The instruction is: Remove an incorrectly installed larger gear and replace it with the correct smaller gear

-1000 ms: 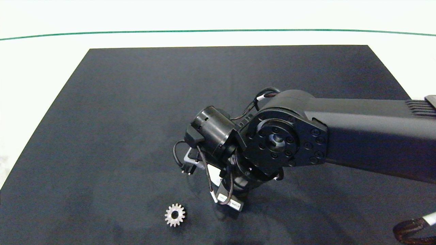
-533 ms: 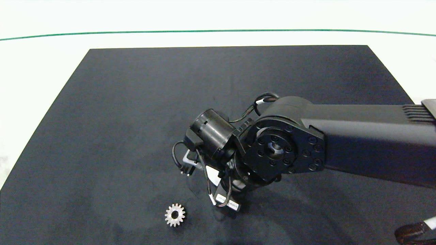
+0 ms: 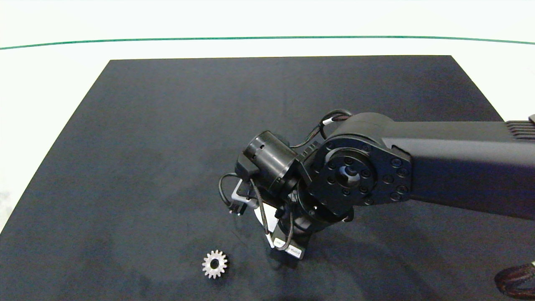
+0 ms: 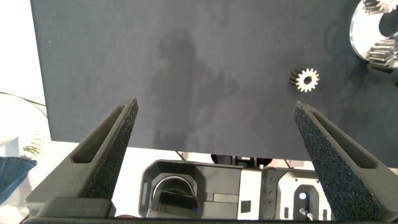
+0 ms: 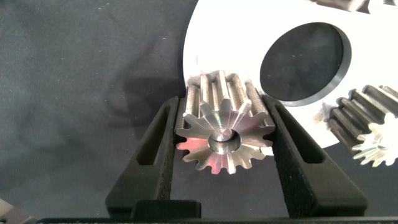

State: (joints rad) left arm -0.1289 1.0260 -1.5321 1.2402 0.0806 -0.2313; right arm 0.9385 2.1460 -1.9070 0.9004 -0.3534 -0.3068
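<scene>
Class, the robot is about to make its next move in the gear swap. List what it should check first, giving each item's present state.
1. Right gripper jaws shut on the larger gear: ok.
2. Larger gear lifted clear of the white plate: cannot tell.
3. Neighbouring gear apart from the jaws: ok.
4. Smaller gear lying free on the black mat: ok.
5. Left gripper open, holding nothing: ok.

Shiny metal larger gear (image 5: 222, 129), matt dark mat (image 3: 167, 125), glossy white plate (image 5: 249, 37).
</scene>
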